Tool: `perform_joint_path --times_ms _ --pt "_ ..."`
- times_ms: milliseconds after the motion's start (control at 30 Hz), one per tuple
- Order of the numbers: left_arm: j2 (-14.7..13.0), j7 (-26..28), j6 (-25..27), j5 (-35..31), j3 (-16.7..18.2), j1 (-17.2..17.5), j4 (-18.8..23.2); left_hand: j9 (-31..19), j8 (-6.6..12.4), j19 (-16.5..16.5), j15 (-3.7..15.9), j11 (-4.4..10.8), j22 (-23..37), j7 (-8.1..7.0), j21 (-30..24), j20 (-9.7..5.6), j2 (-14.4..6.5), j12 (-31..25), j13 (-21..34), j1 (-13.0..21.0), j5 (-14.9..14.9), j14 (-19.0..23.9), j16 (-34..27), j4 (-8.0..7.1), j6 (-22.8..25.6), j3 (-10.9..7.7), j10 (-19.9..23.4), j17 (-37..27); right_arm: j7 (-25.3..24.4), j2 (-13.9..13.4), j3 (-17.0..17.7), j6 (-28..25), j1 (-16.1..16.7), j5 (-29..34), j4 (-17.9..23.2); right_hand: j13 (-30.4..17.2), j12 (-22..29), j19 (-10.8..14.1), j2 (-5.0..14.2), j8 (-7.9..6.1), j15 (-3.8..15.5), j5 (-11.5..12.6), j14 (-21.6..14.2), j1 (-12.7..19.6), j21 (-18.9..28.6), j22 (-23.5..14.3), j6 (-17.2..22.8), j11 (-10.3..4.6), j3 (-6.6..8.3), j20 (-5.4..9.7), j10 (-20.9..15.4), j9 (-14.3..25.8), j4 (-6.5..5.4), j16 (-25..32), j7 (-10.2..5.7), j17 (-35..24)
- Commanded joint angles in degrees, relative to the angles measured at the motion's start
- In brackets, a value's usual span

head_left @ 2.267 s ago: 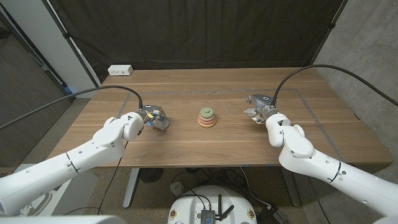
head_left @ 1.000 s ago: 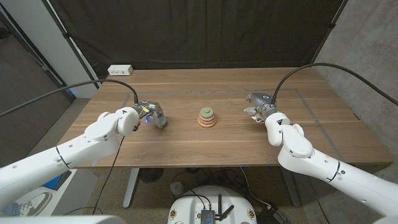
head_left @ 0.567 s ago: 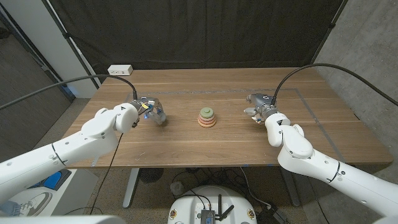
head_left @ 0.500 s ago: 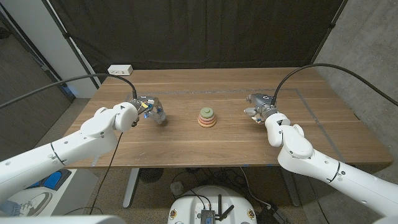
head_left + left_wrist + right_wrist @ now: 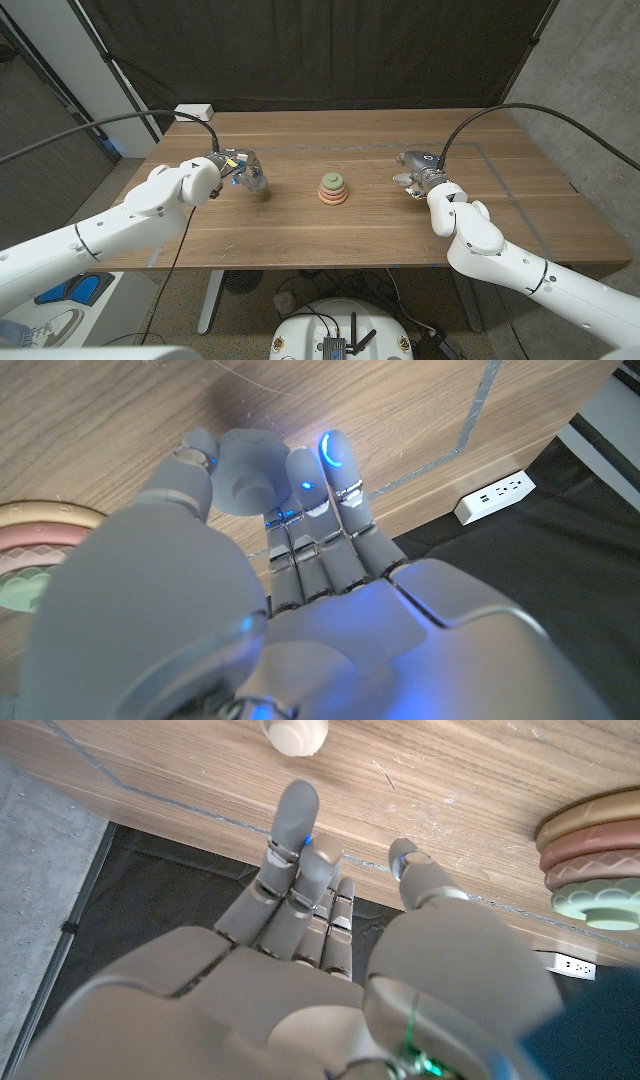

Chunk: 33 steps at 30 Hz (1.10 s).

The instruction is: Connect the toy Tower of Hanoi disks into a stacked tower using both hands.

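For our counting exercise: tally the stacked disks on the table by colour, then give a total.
Green disks: 1
Pink disks: 2
Tan disks: 1
Total: 4

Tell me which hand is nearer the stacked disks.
Right, though only slightly. The left hand is beside the stacked disks on the robot's left; the right hand sits a little nearer on the opposite side. Neither touches them.
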<state>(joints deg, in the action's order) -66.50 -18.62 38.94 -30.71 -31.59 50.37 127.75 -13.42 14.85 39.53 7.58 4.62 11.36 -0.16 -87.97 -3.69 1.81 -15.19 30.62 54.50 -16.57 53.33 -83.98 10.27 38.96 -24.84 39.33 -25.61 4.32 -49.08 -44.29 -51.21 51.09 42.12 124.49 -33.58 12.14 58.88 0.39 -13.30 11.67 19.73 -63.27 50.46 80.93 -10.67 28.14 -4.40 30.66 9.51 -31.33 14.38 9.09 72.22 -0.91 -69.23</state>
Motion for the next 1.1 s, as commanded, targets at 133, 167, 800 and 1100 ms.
perform_joint_path --times_ms 133,167,800,1100 --pt "-0.6 -1.1 0.4 1.0 0.9 -1.0 1.8 -0.4 -0.04 0.1 5.06 4.42 0.1 0.00 -0.4 -8.14 -1.5 0.0 0.4 1.2 -0.4 0.4 -0.6 -0.63 0.4 -0.28 4.6 -0.2 -0.6 -0.4 0.1 -0.5 0.2 -0.6 0.3 -0.2 -0.2 -0.1 0.06 0.00 0.97 0.7 -0.1 -0.5 0.0 0.0 0.4 0.00 0.21 3.05 -0.4 0.2 0.27 0.0 -0.02 -0.1" --pt "-0.5 -0.9 0.3 1.2 1.0 -0.9 1.7 -0.4 -0.05 0.1 5.06 4.42 0.1 -0.01 -0.4 -8.14 -1.5 0.0 0.4 1.2 -0.4 0.4 -0.6 -0.63 0.4 -0.28 4.6 -0.2 -0.6 -0.4 0.1 -0.6 0.3 -0.7 0.3 -0.2 -0.2 -0.1 0.06 0.01 0.97 0.7 -0.1 -0.5 0.0 0.0 0.4 0.03 0.21 3.05 -0.5 0.2 0.27 0.0 -0.03 -0.1" --pt "-0.6 1.9 -1.4 3.1 2.0 0.0 2.2 -0.5 -0.35 0.1 5.06 4.59 0.1 -0.09 -0.5 -8.16 -1.6 0.3 0.7 1.5 -0.5 0.4 -0.6 -0.58 0.6 -0.22 4.8 -0.3 -2.3 -0.4 0.6 -0.5 0.8 -2.5 0.2 -0.2 -0.2 -0.1 0.10 -0.23 0.98 0.9 -0.1 -0.5 0.0 0.0 0.9 -0.05 0.20 3.04 -0.6 0.4 0.26 -0.1 0.00 -0.1" --pt "-0.5 2.7 -2.5 3.5 2.4 -0.2 2.3 -0.6 -0.61 0.0 5.06 4.44 0.1 -0.12 -0.5 -8.17 -1.7 0.6 0.8 1.6 -0.5 0.4 -0.7 -0.57 0.4 -0.21 4.6 -0.4 -1.9 -0.5 -0.3 -0.8 0.0 -2.1 0.3 -0.2 -0.2 -0.1 0.11 -0.24 0.97 0.9 -0.1 -0.6 0.0 0.0 0.9 0.03 0.19 3.04 -0.6 0.4 0.24 -0.1 -0.04 -0.1"
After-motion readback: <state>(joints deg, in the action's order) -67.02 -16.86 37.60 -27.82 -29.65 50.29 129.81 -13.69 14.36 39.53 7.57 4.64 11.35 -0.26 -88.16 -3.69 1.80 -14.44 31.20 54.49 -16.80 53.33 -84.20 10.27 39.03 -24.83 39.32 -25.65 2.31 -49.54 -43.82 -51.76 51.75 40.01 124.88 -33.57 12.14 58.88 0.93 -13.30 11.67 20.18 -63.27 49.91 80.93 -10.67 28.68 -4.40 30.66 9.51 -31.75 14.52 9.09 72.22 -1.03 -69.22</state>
